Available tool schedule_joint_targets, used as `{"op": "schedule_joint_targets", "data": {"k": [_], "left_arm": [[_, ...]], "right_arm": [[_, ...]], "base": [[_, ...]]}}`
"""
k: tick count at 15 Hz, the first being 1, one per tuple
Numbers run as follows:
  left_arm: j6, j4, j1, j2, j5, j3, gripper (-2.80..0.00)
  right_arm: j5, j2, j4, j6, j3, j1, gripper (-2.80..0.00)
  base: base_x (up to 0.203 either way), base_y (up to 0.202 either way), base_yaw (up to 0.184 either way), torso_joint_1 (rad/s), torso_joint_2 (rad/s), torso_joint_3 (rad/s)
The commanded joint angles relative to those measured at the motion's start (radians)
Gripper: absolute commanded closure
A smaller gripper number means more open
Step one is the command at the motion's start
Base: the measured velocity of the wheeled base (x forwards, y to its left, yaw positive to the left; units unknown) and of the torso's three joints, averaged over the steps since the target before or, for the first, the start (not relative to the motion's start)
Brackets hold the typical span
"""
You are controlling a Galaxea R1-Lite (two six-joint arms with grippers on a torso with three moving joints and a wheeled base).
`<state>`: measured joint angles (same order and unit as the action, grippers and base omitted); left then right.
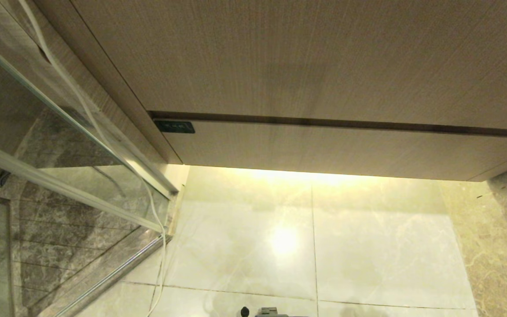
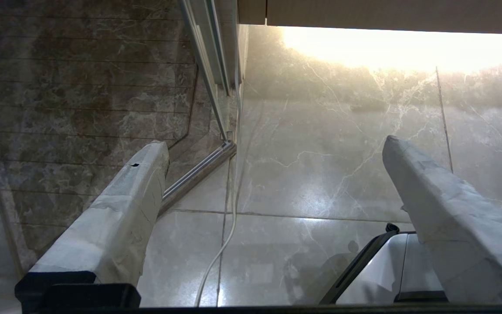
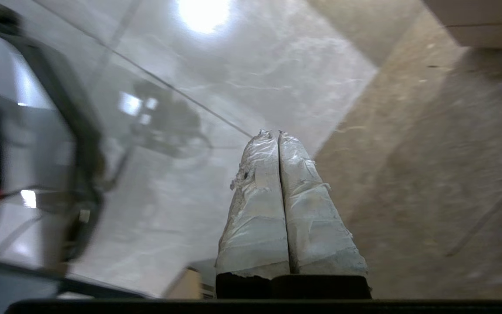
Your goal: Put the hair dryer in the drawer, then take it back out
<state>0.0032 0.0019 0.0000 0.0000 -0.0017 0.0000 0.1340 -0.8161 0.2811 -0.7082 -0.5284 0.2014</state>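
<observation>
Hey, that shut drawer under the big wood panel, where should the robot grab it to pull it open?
Likely the top edge of the drawer front: no handle shows, but a dark gap runs along it beneath the tall panel. Come from the front, hooking down into that gap.

Wood-grain tan drawer, black mark; pale marbled floor.

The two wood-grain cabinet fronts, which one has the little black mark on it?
The narrow lower front, the drawer, has the black mark at its left end; the taller panel above is plain.
</observation>
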Motion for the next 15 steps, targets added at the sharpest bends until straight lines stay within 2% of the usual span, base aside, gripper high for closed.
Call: {"op": "schedule_joint_targets", "data": {"k": [1, 3, 6, 7, 8, 9, 10, 12, 15], "left_arm": [[0.0, 0.0, 0.0, 0.0, 0.0, 0.0, -2.8], [0.0, 0.001, 0.0, 0.0, 0.0, 0.0, -2.8], [0.0, 0.001, 0.0, 0.0, 0.0, 0.0, -2.8], [0.0, 0.0, 0.0, 0.0, 0.0, 0.0, -2.8], [0.0, 0.0, 0.0, 0.0, 0.0, 0.0, -2.8], [0.0, 0.0, 0.0, 0.0, 0.0, 0.0, -2.8], [0.0, 0.0, 0.0, 0.0, 0.0, 0.0, -2.8], [0.0, 0.0, 0.0, 0.0, 0.0, 0.0, -2.8], [0.0, 0.0, 0.0, 0.0, 0.0, 0.0, -2.8]], "right_arm": [[0.001, 0.226, 0.03, 0.102, 0.065, -0.059, 0.0], [0.0, 0.363, 0.053, 0.218, 0.153, -0.101, 0.0], [-0.006, 0.53, 0.05, 0.306, 0.268, -0.114, 0.0], [-0.008, 0.54, -0.009, 0.329, 0.317, -0.115, 0.0], [-0.01, 0.54, -0.13, 0.363, 0.362, -0.117, 0.0], [-0.013, 0.541, -0.23, 0.436, 0.413, -0.12, 0.0], [-0.034, 0.535, -0.247, 0.475, 0.43, -0.125, 0.0], [-0.139, 0.545, -0.171, 0.491, 0.43, -0.17, 0.0], [-0.15, 0.666, -0.121, 0.496, 0.432, -0.186, 0.0]], "base": [[0.0, 0.0, 0.0, 0.0, 0.0, 0.0], [0.0, 0.0, 0.0, 0.0, 0.0, 0.0], [0.0, 0.0, 0.0, 0.0, 0.0, 0.0], [0.0, 0.0, 0.0, 0.0, 0.0, 0.0], [0.0, 0.0, 0.0, 0.0, 0.0, 0.0], [0.0, 0.0, 0.0, 0.0, 0.0, 0.0], [0.0, 0.0, 0.0, 0.0, 0.0, 0.0], [0.0, 0.0, 0.0, 0.0, 0.0, 0.0], [0.0, 0.0, 0.0, 0.0, 0.0, 0.0]]}}
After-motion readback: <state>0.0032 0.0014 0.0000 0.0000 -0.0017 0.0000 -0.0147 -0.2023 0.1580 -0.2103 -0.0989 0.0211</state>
